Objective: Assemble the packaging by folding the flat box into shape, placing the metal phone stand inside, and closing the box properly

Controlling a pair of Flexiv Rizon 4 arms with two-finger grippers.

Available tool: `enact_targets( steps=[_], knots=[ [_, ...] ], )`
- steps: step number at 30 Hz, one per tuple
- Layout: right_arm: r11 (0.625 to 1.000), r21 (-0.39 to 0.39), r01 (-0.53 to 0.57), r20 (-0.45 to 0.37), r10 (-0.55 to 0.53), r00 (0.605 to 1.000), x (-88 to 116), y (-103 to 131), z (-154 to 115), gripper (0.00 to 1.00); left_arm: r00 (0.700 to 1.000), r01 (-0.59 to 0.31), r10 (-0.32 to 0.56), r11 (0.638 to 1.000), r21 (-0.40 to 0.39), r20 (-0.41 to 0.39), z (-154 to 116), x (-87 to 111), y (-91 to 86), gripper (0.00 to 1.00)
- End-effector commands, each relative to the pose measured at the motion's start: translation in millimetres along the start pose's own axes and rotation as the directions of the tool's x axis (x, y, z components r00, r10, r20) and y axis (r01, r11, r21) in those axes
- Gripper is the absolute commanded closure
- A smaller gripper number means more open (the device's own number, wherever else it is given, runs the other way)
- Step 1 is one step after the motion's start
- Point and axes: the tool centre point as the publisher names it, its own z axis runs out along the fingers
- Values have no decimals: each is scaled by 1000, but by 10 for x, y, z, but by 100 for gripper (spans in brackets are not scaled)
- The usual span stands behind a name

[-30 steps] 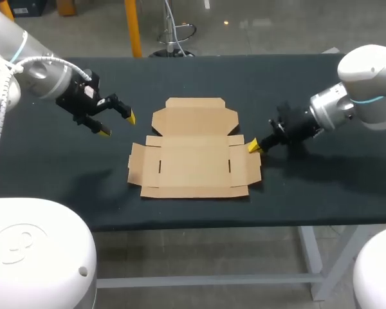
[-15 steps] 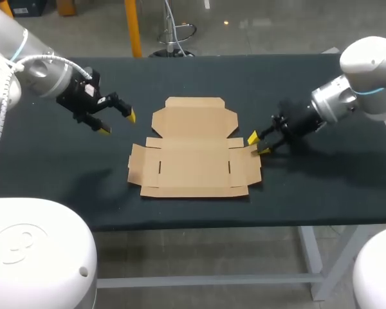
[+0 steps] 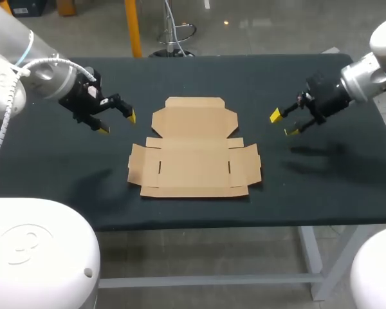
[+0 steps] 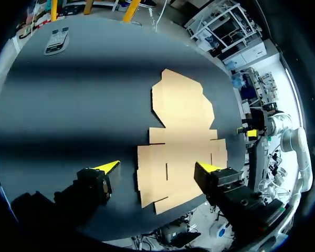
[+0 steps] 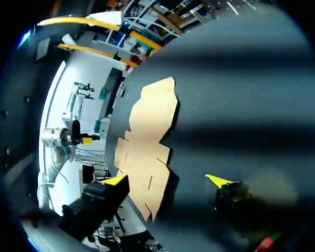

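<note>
The flat cardboard box (image 3: 193, 158) lies unfolded on the black table's middle, its lid panel toward the far side and its side flaps spread out. My left gripper (image 3: 117, 123) hovers open to the left of the box and holds nothing; its wrist view shows the box (image 4: 181, 142) ahead of its spread fingers. My right gripper (image 3: 282, 124) hangs open to the right of the box, clear of the right flap. From the right wrist the box (image 5: 147, 142) lies ahead, apart from the gripper (image 5: 167, 181). No metal phone stand shows in the head view.
A small grey flat object (image 4: 56, 41) lies near the table's edge, far ahead of my left gripper and away from the box. The black tabletop (image 3: 276, 77) surrounds the box on all sides.
My right gripper opened, let go of the box's right flap and drew back to the right and away from the box. The left arm has barely moved.
</note>
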Motion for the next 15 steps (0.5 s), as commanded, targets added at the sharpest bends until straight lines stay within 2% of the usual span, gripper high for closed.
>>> enact_targets(
  steps=[1,2,5,6,7,8,9,15],
  knots=[
    [1000,-20,18,28,-18,999,56,49,-223,0,1000,4,-4,1000,-3,0,23,-50,-10,98],
    [999,-31,12,39,-10,999,47,81,-251,0,1000,5,-5,1000,-4,-1,26,-64,-10,100],
    [999,-41,28,50,-26,998,42,154,-306,22,1000,4,-4,1000,-7,-1,33,-96,-10,100],
    [999,-40,32,52,-30,998,44,167,-313,50,1000,-1,1,1000,-11,0,36,-103,-9,100],
    [998,-44,39,57,-37,998,46,179,-315,57,1000,-2,2,1000,-11,0,39,-109,-9,100],
    [998,-45,40,57,-37,998,48,188,-312,70,1000,-4,4,1000,-12,0,44,-114,-9,100],
    [998,-46,42,53,-40,998,47,197,-304,100,1000,-10,10,1000,-15,-5,49,-119,-12,100],
    [999,-45,12,32,-11,999,42,146,-173,100,999,-19,19,1000,-24,-28,114,-133,-26,100]
  ],
)
